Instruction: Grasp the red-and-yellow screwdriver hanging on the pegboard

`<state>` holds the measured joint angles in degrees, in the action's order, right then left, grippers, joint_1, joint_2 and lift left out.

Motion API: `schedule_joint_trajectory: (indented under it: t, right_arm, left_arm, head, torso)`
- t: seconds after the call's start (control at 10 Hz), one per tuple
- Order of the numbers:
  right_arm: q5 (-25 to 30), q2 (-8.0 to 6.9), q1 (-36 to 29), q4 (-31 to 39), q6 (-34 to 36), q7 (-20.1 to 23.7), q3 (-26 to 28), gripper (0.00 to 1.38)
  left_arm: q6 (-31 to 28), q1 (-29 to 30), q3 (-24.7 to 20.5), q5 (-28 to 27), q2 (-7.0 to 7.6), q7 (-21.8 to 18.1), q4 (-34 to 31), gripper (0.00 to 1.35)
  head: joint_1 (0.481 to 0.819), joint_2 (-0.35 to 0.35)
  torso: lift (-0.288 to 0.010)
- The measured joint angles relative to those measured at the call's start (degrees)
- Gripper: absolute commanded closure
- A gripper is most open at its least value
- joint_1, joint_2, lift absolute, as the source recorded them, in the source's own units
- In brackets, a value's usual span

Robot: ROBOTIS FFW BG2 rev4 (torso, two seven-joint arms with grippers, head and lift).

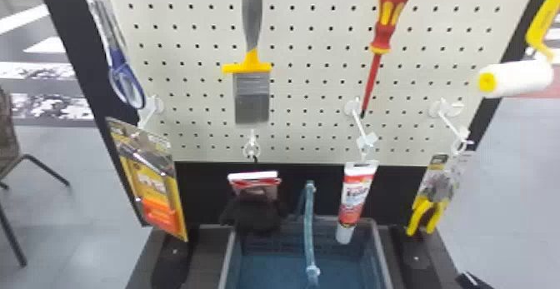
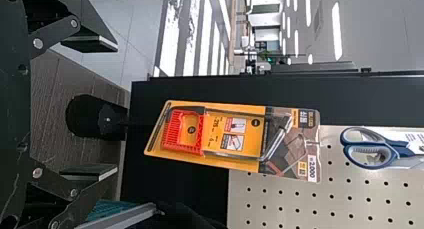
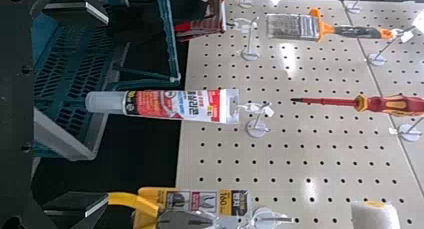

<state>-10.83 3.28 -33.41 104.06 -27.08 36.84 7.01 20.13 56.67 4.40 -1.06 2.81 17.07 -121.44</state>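
In the head view the red-and-yellow screwdriver (image 1: pixel 385 26) hangs on the pegboard (image 1: pixel 308 38), tip down, right of centre. The right wrist view has the screwdriver (image 3: pixel 390 104) farther off than the fingers, with nothing touching it. Part of my right gripper (image 1: pixel 473 282) shows low at the head view's right. In its wrist view the right gripper (image 3: pixel 105 110) is open, its fingers wide apart with nothing held between them. My left gripper (image 2: pixel 117 109), in the left wrist view, stands open and holds nothing, facing the pegboard's left side.
Hanging around the screwdriver are a brush (image 1: pixel 252 59), a white tube (image 1: pixel 356 200), yellow-handled pliers (image 1: pixel 435 196), a paint roller (image 1: pixel 514 77), blue scissors (image 1: pixel 125 78) and a yellow saw pack (image 1: pixel 152 180). A teal crate (image 1: pixel 227 263) stands below the board. Hooks stick out from it.
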Motion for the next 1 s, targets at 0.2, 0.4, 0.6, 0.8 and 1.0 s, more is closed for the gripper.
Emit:
schedule_joint_trajectory:
  t: [0.2, 0.4, 0.6, 0.8, 1.0]
  right_arm:
    - [-1.39, 0.05, 0.38, 0.27, -0.83, -0.31, -0.32, 0.06]
    - [-2.1, 0.16, 0.57, 1.8, -1.05, -1.05, -0.49, 0.06]
    - [-2.64, 0.23, 1.81, 3.17, -1.04, -1.46, -0.78, 0.06]
    - [-2.56, 0.23, 4.01, 3.88, 0.64, -1.05, -1.16, 0.03]
    - [-1.34, 0.22, 6.81, 5.59, 4.09, 0.63, -1.29, 0.03]
  left_arm:
    - [0.0, -0.04, 0.01, 0.0, 0.0, 0.03, 0.0, 0.41]
    - [0.0, -0.04, 0.02, 0.0, 0.0, 0.03, 0.0, 0.41]
    - [-0.07, -0.04, 0.01, 0.0, 0.0, -0.01, 0.0, 0.41]
    - [-0.24, -0.1, 0.14, 0.0, 0.0, 0.01, 0.0, 0.41]
    - [-0.34, -0.14, 0.17, 0.0, 0.0, 0.05, 0.0, 0.41]
  head:
    - [0.549, 0.0]
    - [0.549, 0.0]
    - [0.549, 0.0]
    - [0.549, 0.0]
    - [0.549, 0.0]
  torso:
    - [-0.1]
    - [-0.1]
    - [-0.1]
    - [-0.1]
    - [-0.1]
